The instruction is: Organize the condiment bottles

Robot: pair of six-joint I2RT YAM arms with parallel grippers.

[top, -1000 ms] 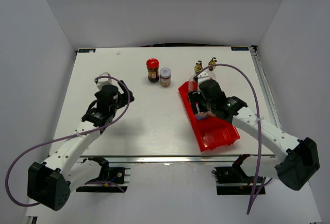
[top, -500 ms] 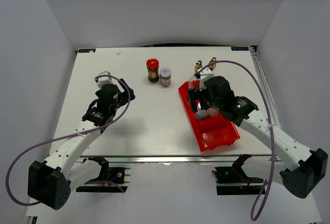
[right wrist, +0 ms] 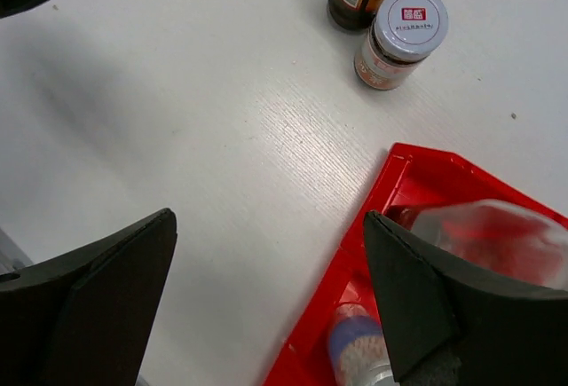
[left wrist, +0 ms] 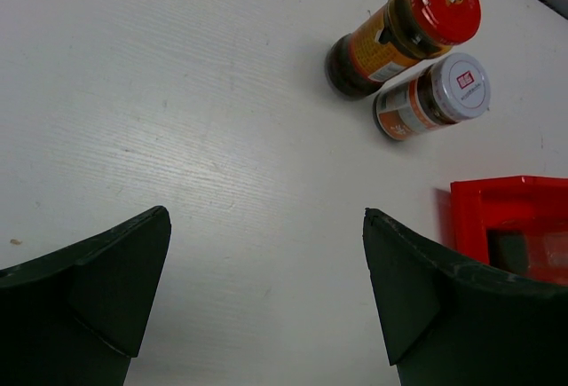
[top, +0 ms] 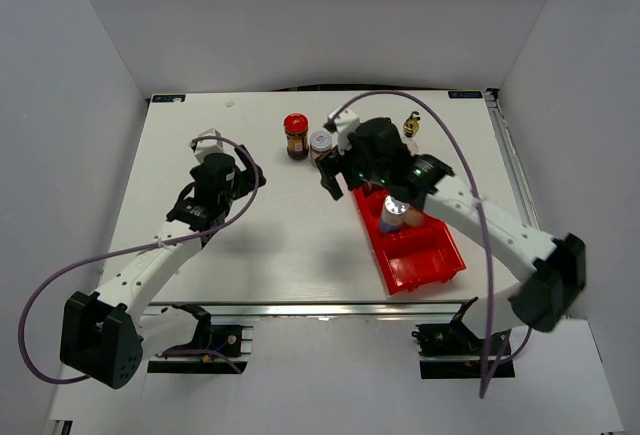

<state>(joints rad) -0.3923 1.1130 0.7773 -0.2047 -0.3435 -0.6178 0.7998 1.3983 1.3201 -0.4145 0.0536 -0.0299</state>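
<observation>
A red-lidded dark jar [top: 294, 135] [left wrist: 404, 27] and a grey-lidded small jar [top: 320, 143] [right wrist: 404, 35] stand side by side at the back middle of the table. My right gripper [top: 335, 163] [right wrist: 266, 288] hangs open just in front of them, over the table beside the red bin's left wall, holding nothing. A silver-topped shaker [top: 392, 211] [right wrist: 359, 350] stands in the red bin [top: 425, 250] [right wrist: 413, 177]. One glass bottle with a gold stopper [top: 411, 125] shows behind the right arm. My left gripper [top: 243, 177] [left wrist: 266, 288] is open over bare table.
A blurred clear shape [right wrist: 497, 235] sits over the bin's far end in the right wrist view; I cannot tell what it is. The bin lies slanted at the right, its near end close to the table's front edge. Purple cables arc over both arms.
The right gripper opened wide, let go of the shaker in the bin and swung back and left toward the two jars. The left arm edged slightly toward the back.
</observation>
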